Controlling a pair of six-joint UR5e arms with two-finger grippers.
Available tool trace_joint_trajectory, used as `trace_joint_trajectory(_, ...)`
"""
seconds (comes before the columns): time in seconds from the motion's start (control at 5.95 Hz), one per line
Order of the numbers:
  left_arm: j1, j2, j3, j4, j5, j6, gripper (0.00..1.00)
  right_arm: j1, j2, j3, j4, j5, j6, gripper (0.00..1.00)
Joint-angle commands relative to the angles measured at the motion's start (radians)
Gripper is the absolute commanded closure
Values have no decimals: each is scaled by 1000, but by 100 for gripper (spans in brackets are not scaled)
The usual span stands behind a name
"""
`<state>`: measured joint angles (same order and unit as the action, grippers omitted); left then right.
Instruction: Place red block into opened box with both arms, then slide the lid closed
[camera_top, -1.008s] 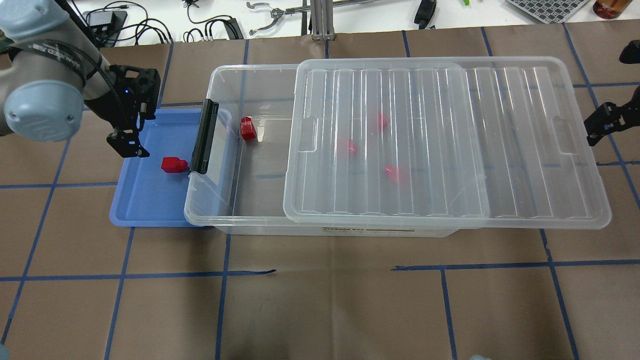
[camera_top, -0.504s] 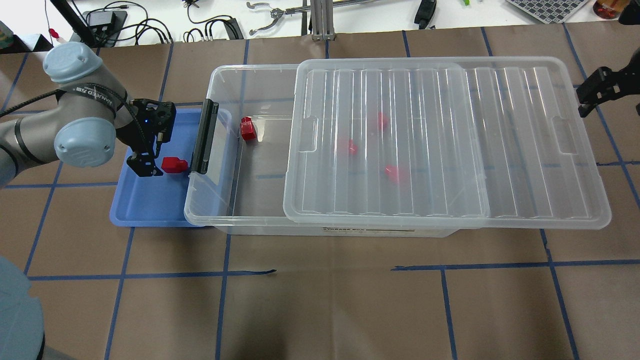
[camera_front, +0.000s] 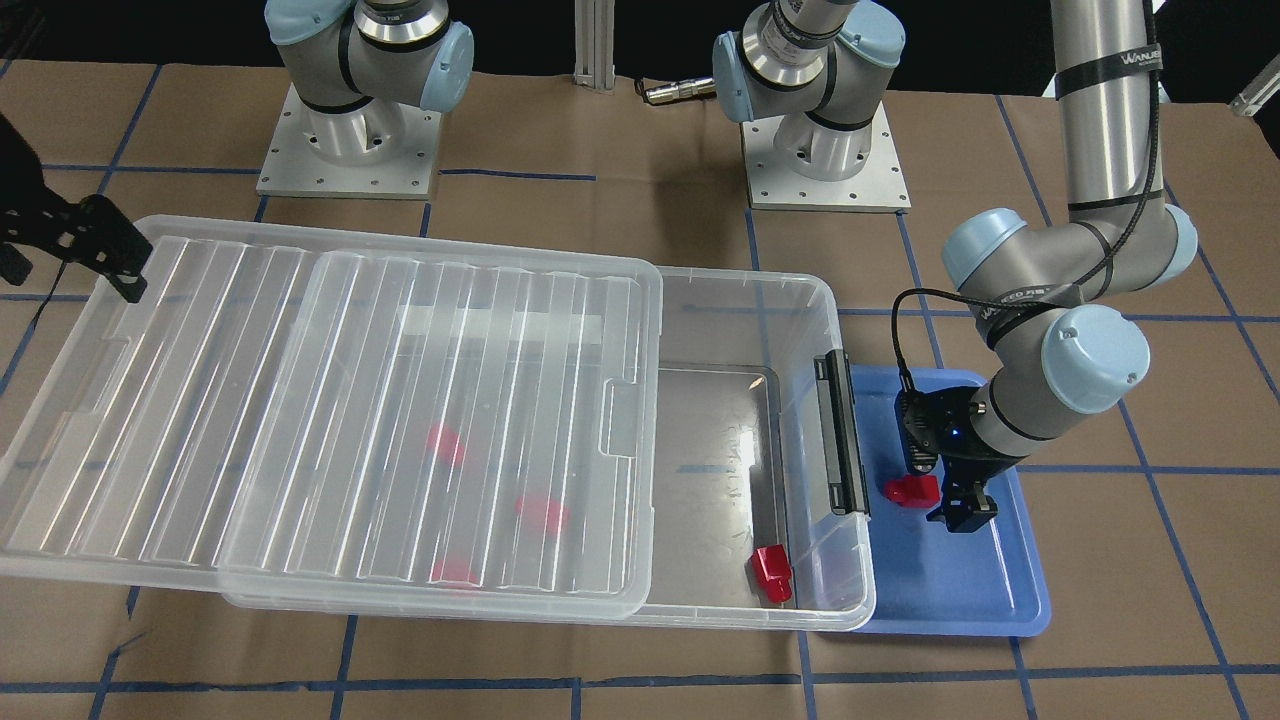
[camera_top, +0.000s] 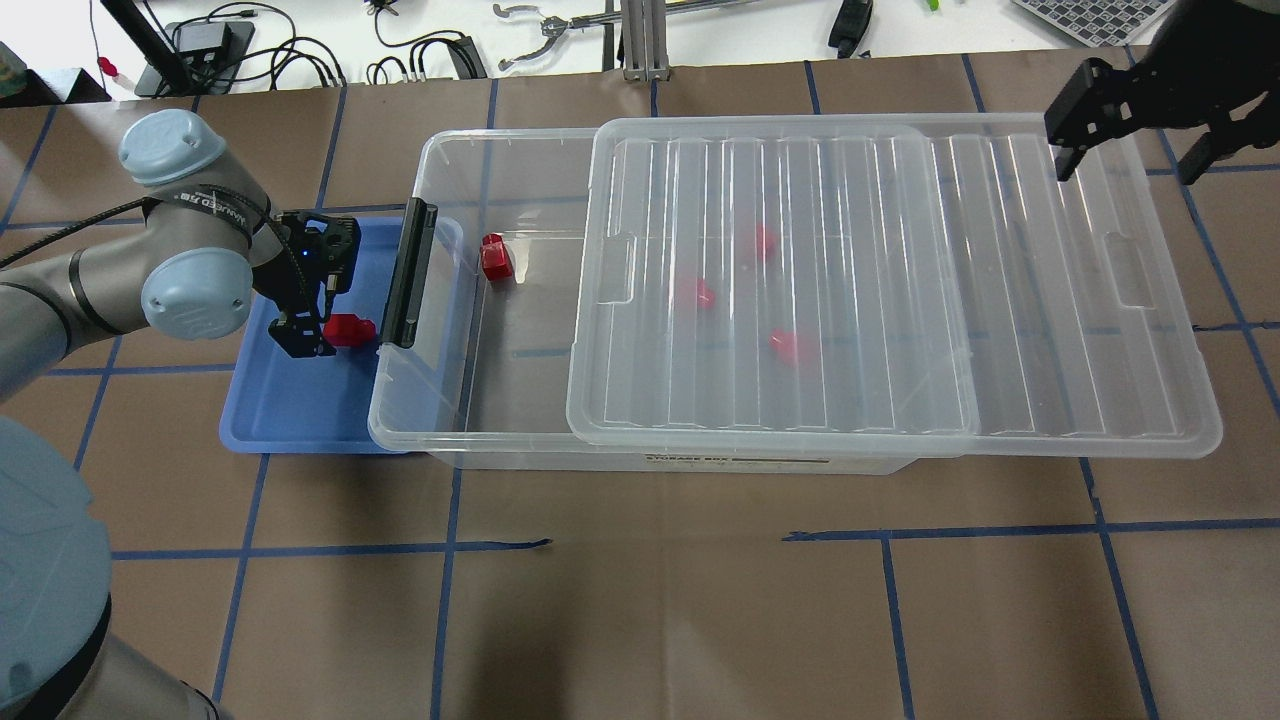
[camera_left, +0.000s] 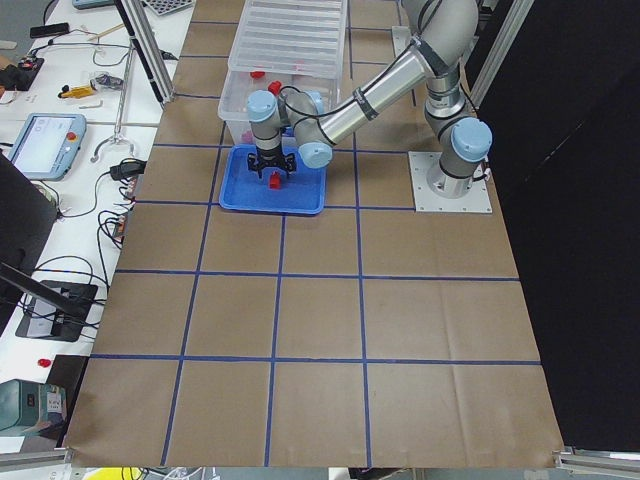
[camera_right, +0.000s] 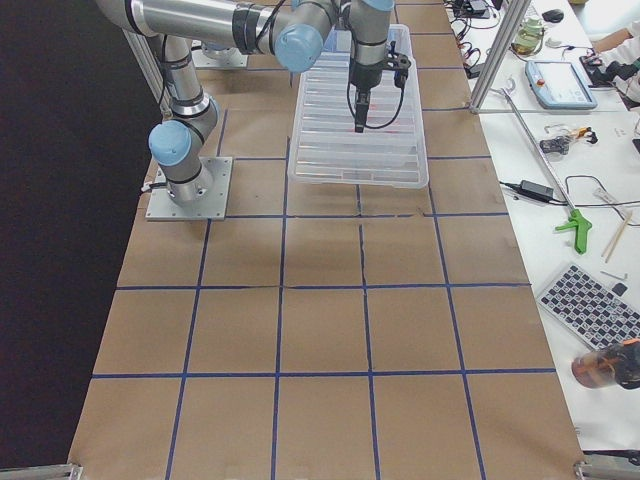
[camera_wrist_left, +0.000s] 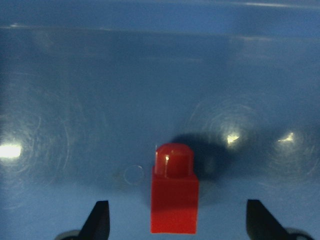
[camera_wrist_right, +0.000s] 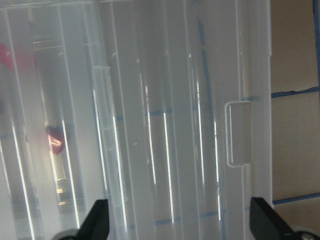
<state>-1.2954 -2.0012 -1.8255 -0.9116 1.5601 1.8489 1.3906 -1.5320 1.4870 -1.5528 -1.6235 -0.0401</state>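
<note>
The red block lies on the blue tray, just outside the latch end of the box. I have the left gripper down over it, fingers spread wide on either side and touching nothing. The lid covers most of the box and overhangs its other end. Over that far corner my right gripper hangs with fingers parted, holding nothing.

Glossy red block on its side in blue tray, clear box partly uncovered, ribbed translucent lid overhanging its far end
</note>
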Motion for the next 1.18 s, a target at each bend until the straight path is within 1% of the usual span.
trace_joint_trajectory(0.0,-4,-46,6,31,-2,9,27,156,-2,-20,11,1,142,0)
trace_joint_trajectory(0.17,-1,-44,12,34,-2,13,55,207,-2,-24,37,1,147,0)
trace_joint_trajectory(0.34,-2,-38,17,34,0,4,90,209,1,-39,87,32,146,0)
trace_joint_trajectory(0.5,-7,-7,35,17,0,0,100,208,4,-53,105,46,144,0)
trace_joint_trajectory(0.67,-10,28,89,-81,-2,-8,100,193,12,-59,102,50,131,0)
trace_joint_trajectory(0.84,-10,91,191,-274,0,-28,100,185,12,-65,102,50,131,0)
trace_joint_trajectory(1.01,-27,123,292,-452,0,-77,100,179,10,-65,102,50,131,0)
